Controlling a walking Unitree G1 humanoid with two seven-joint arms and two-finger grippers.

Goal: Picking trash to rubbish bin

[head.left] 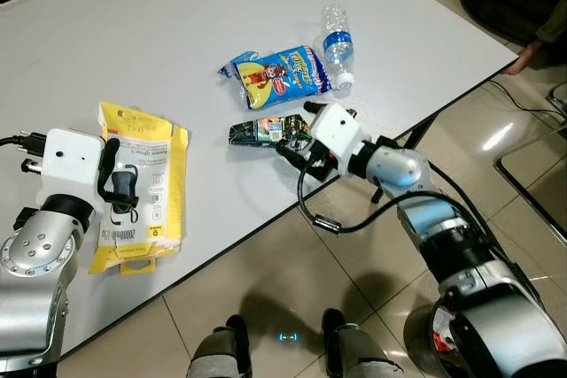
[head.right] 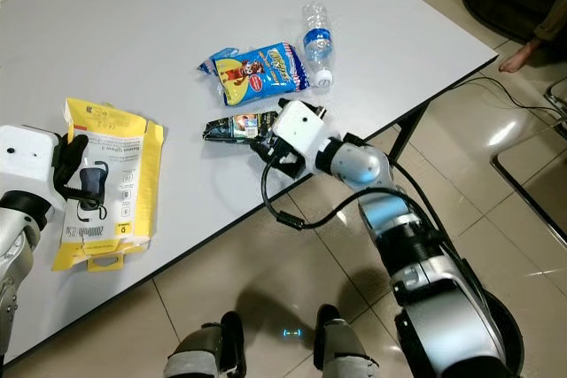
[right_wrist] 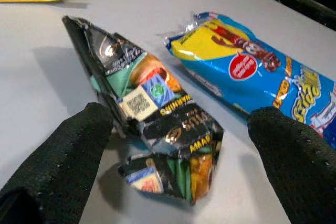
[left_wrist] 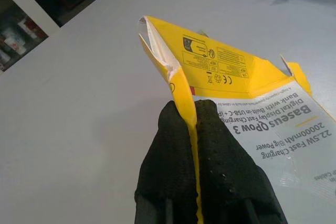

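White table (head.left: 195,24), smooth top with a dark edge, standing on a glossy tiled floor (head.left: 496,130).

Items lying on it, placed from the blue snack bag (head.left: 279,73):
- Blue snack bag: flat, cartoon print facing up, in from the table's edges.
- Clear plastic bottle (head.left: 337,46): on its side, blue label, white cap, just beside the bag on its far-right side.
- Dark crumpled wrapper (head.left: 263,132): just beside the bag on its near side, close to the table edge.
- Yellow flattened carton (head.left: 142,185): well apart from the bag to its left, printed face up, one flap raised.
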